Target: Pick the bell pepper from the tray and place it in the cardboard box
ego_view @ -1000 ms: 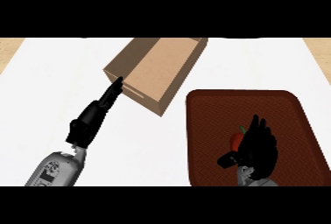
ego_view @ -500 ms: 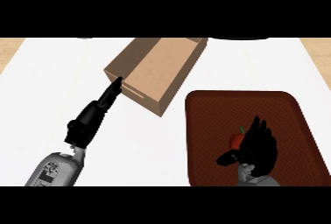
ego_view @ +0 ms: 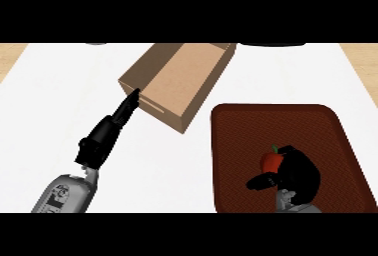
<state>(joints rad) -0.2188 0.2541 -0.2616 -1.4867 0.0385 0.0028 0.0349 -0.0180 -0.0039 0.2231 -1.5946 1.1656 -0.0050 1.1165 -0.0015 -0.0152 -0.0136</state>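
A white counter (ego_view: 184, 165) seen from steeply above. The right robot hand (ego_view: 295, 172), black, comes in from the lower edge and sits over a dark brown tray (ego_view: 325, 125). Its fingers and thumb are curled around a small red bell pepper (ego_view: 271, 160) with a green stem, which shows just to the left of the palm and lies against it. The pepper is over the tray's lower middle; whether it rests on the tray or is lifted clear cannot be told from this view.

The left robot hand (ego_view: 111, 130), also black on a grey forearm, stretches diagonally up and to the right. Its fingers are straight and held together, and the fingertips (ego_view: 133, 95) reach the near left corner of an open cardboard box (ego_view: 177, 80). The box lies tilted on the counter, up and to the left of the right robot hand, its lower corner just beside the tray's upper left edge.
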